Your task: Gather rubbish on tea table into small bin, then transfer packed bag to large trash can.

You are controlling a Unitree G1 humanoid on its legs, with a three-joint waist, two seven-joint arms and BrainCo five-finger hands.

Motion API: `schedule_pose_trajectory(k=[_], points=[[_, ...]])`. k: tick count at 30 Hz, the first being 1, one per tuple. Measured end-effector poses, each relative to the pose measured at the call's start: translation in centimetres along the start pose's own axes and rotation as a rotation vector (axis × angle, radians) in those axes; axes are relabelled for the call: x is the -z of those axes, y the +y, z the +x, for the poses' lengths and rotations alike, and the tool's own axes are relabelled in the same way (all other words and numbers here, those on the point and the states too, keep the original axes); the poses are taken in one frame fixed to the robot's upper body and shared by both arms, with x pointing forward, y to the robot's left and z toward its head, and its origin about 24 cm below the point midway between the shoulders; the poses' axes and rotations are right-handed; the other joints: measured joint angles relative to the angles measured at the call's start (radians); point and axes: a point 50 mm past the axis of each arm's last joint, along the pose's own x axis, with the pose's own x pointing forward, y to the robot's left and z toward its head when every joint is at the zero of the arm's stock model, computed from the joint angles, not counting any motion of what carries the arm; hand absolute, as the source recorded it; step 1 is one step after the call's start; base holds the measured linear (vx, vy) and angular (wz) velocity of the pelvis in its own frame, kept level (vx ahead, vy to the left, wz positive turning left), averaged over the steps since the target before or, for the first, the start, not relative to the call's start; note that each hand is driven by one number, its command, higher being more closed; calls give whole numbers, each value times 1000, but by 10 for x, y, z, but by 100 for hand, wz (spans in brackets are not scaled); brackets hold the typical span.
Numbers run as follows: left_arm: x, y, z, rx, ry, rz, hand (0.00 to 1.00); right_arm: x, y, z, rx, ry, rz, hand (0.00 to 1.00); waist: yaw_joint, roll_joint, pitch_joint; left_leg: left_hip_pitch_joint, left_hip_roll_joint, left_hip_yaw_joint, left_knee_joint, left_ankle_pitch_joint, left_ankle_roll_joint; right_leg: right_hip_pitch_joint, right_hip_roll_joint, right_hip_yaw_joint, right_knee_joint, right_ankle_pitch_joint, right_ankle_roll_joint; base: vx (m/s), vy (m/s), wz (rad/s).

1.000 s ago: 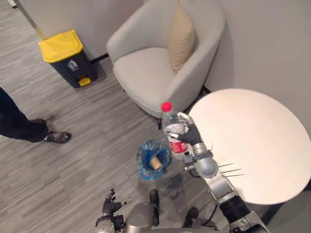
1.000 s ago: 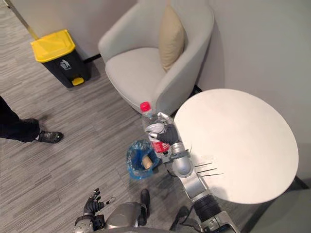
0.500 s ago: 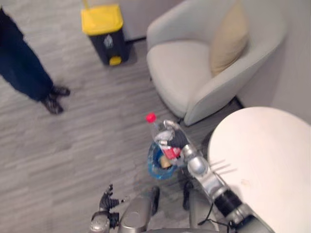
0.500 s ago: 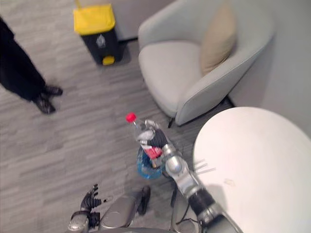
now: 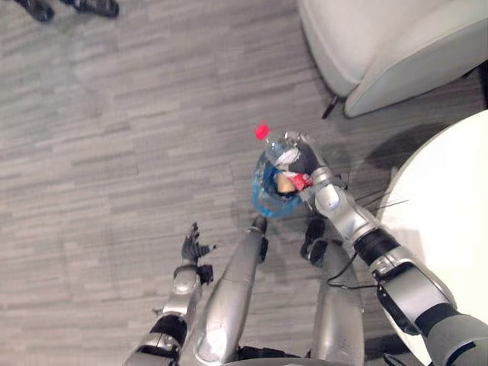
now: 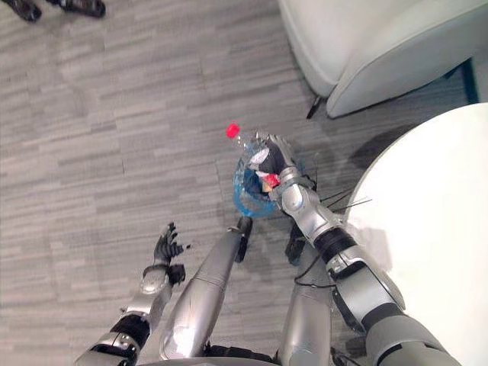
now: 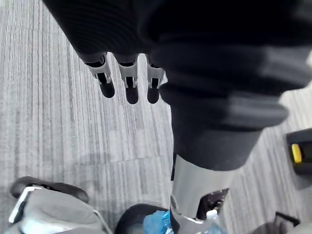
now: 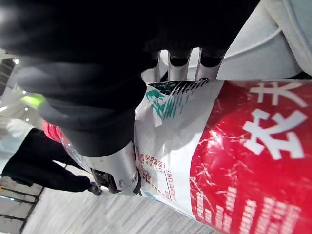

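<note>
R hand (image 5: 306, 162) is curled tight round the bottle (image 8: 234, 161), thumb across the label, red cap pointing away from the table (image 5: 450, 221). Bottle's in my grip right over the small bin (image 5: 263, 204) w/ blue bag, on the floor near the table's edge. L hand (image 5: 192, 248) has fingers spread, holding nothing.

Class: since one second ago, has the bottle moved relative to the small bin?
Yes. The bottle, in the right robot hand, has gone from beside the small bin to above its opening.
</note>
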Motion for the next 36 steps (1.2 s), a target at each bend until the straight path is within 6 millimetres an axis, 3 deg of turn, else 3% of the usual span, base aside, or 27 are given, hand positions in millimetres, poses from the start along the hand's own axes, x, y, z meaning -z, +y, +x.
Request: schedule_pose_trajectory(k=[5,12,13,25,30,36], points=[[-19,-12,5,-9,-59,-95,0,-14,-16,18,124,5,68,100,3,0,20,-132,4,-4,91,-4,-16,-125,-4,-5,99,-13,-21,-63,-16,13],[-33,-12,9,-34,-107,-159,0,-23,-31,29,210,3,142,100,14,-1,20,-234,6,22,142,-9,-20,-225,-16,16,153,-27,-3,-79,45,6],[-34,-10,10,-46,-109,-167,0,-21,-31,29,213,12,156,0,14,-2,21,-249,12,28,152,-8,-21,-239,-18,16,162,-27,-3,-49,24,6],[-36,-9,11,-77,-112,-199,0,-9,-26,25,206,69,147,0,3,-10,24,-260,12,39,176,-9,-20,-252,-20,28,186,-28,0,-13,9,0],[-36,-5,11,-96,-111,-212,0,-1,-17,13,183,91,122,0,-3,-20,24,-251,13,39,181,-8,-18,-240,-20,28,187,-28,0,0,0,0],[-36,4,13,-134,-111,-224,0,-15,-8,-6,159,-37,19,0,-28,-42,24,-221,22,46,179,-10,-17,-207,-16,29,176,-25,3,-17,23,-5]])
